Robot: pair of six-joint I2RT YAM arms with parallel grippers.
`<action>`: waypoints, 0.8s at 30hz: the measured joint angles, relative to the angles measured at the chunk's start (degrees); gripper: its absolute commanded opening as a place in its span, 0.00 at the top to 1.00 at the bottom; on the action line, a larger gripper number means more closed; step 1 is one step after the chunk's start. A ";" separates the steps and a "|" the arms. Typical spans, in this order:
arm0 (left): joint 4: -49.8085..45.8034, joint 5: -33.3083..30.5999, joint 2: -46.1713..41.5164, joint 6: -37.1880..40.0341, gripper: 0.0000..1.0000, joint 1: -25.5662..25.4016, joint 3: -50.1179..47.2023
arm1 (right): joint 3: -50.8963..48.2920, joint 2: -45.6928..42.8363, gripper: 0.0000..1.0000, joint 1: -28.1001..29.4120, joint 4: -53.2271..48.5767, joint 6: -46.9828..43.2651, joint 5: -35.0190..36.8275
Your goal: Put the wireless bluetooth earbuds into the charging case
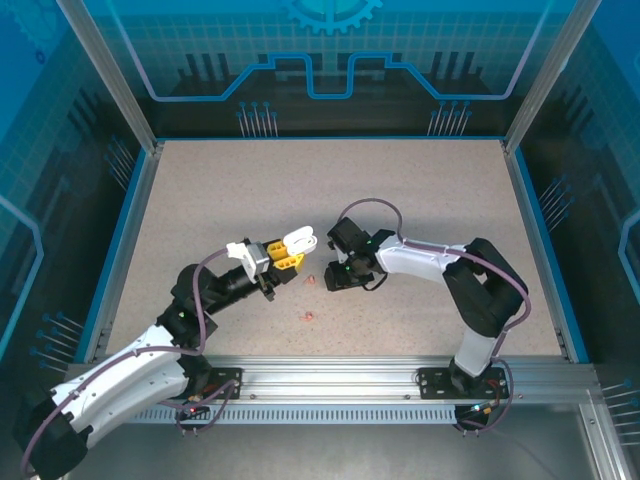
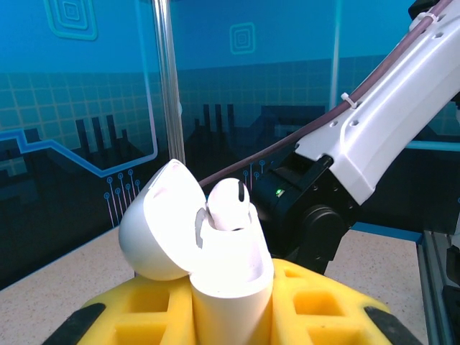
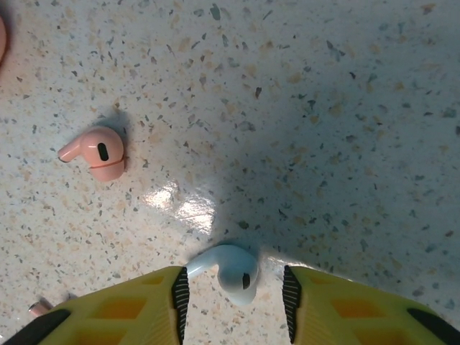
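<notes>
The left jaws are pressed onto the charging case (image 2: 230, 287). They hold it upright and off the surface (image 1: 420, 200), just left of centre. Its lid (image 2: 154, 230) is swung back to the left, so the sockets face up and toward the right arm (image 2: 374, 136). One white earbud (image 2: 228, 205) sits in the case, its head showing above the rim. The socket beside it looks meant for the next one, though I cannot see into it.

The right jaws point straight down, partly spread on either side of a second white earbud (image 3: 233, 269) lying on the surface. Its stem reaches one jaw while a gap shows at the other, so it is straddled, not yet pinched. That approach suits so small a thing, with the tips low and closing along its length.

A pink earbud (image 3: 97, 152) lies well apart to the left in the wrist view, outside the closing path. A further pink one (image 1: 307, 316) lies toward the near edge. The two arms meet close at mid-surface, so the carry to the case looks short but tight. The far half of the surface and both sides leave wide open room.
</notes>
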 measured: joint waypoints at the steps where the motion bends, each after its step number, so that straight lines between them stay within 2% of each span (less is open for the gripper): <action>1: -0.20 -0.04 0.00 0.00 1.00 0.00 -0.04 | 0.02 0.24 0.61 0.00 0.13 -0.17 -0.04; 24: -2.40 -0.48 0.02 0.02 1.00 0.00 -0.09 | 1.51 3.76 0.81 0.00 1.46 -1.75 -1.90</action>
